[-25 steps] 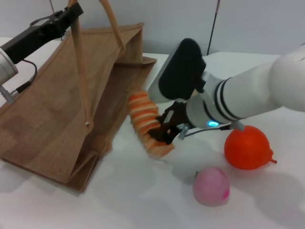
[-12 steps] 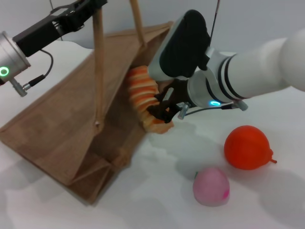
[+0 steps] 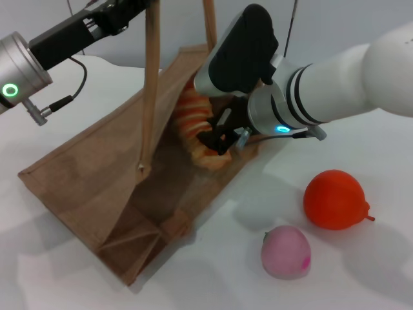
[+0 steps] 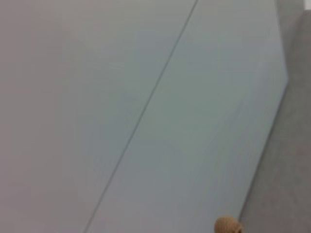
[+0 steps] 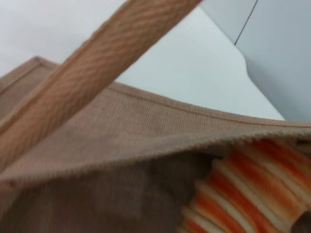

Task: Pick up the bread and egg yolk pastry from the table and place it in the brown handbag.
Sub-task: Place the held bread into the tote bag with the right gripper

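Observation:
My right gripper is shut on the bread, an orange and cream striped loaf, and holds it inside the mouth of the brown handbag. The bread also shows in the right wrist view under the bag's rim. My left gripper at the upper left holds a bag handle up, keeping the mouth open. The egg yolk pastry is not in view.
An orange round fruit and a pink ball lie on the white table to the right of the bag. The second handle rises behind my right arm.
My right gripper has carried the bread up and left from beside the bag into its mouth. My left gripper has pulled the handle right, and the bag has shifted and opened wider.

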